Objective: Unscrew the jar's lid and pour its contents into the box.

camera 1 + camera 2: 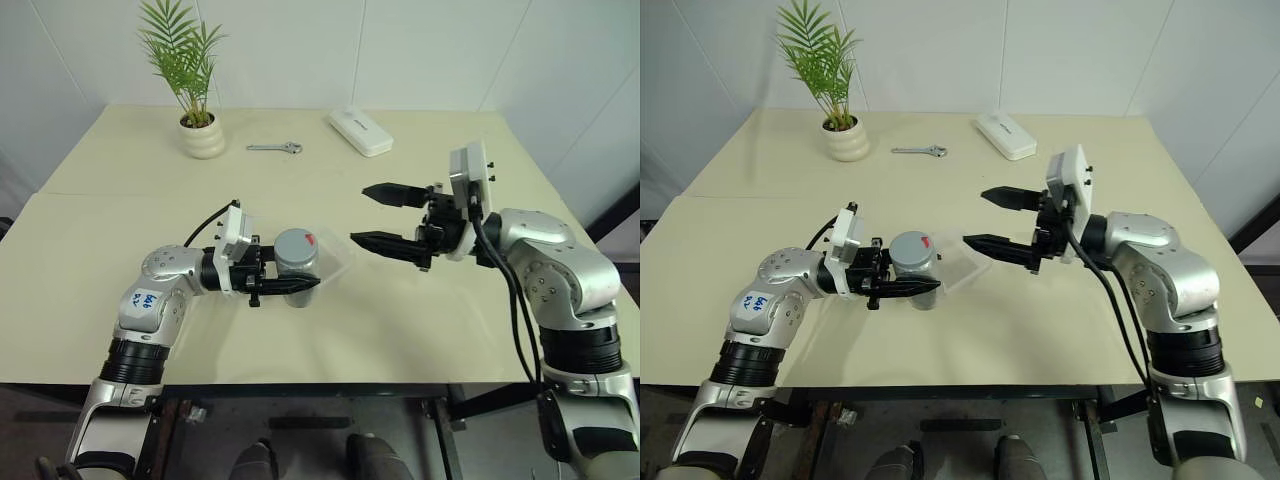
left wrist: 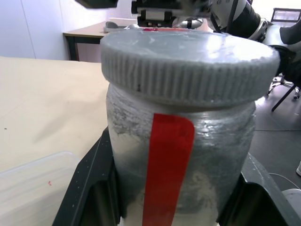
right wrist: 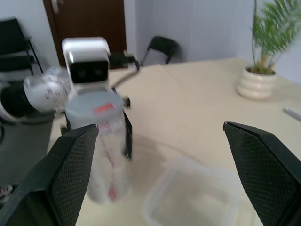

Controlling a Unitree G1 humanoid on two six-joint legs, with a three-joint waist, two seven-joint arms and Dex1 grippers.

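Grey jar [image 1: 295, 268]: held upright above the bench [image 1: 120, 250], left of centre, pinched between the two black fingers of the left gripper [image 1: 305, 285]; a red strip runs down its side.
Lid [image 2: 188, 61]: ribbed grey cap, seated on top of the jar, a small red mark on its upper face.
Left gripper: clamped on the jar's body below the lid, pointing level toward the right.
Right gripper [image 1: 365, 214]: fingers spread wide and holding nothing, pointing left toward the jar, well apart from it.
Box [image 3: 190, 200]: clear plastic tray lying on the bench just beside the jar, on its right, between the two grippers.
Contents: cannot tell; the jar's wall is too cloudy.
Far side of bench: potted plant [image 1: 200, 135] at far left, small wrench [image 1: 275, 148] near the middle, white oblong case [image 1: 360, 131] to its right.
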